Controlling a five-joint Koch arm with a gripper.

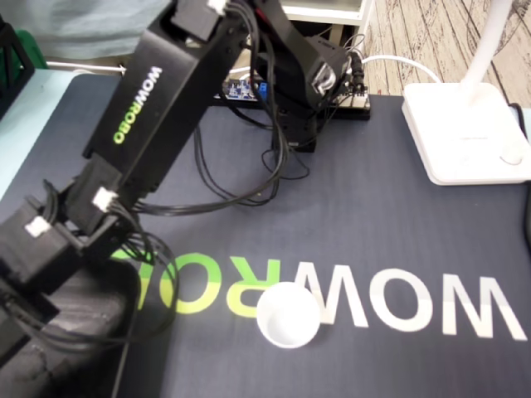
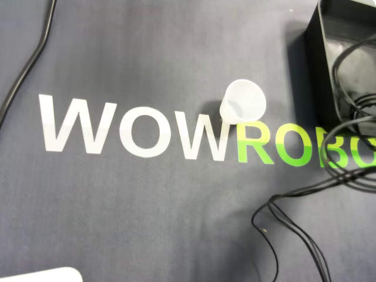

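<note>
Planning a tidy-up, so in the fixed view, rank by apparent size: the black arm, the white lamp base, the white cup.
Largest: black arm, partly because it is nearest the camera.
Then white lamp base.
Smallest: white cup.

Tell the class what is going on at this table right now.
A black robot arm leans out over a dark mat printed with WOWROBO. A small white cup stands open end up on the lettering, where the white W meets the green R, and nothing touches it. The arm's far end runs out of both views, so its gripper cannot be seen. A white lamp base sits at the mat's corner.
</note>
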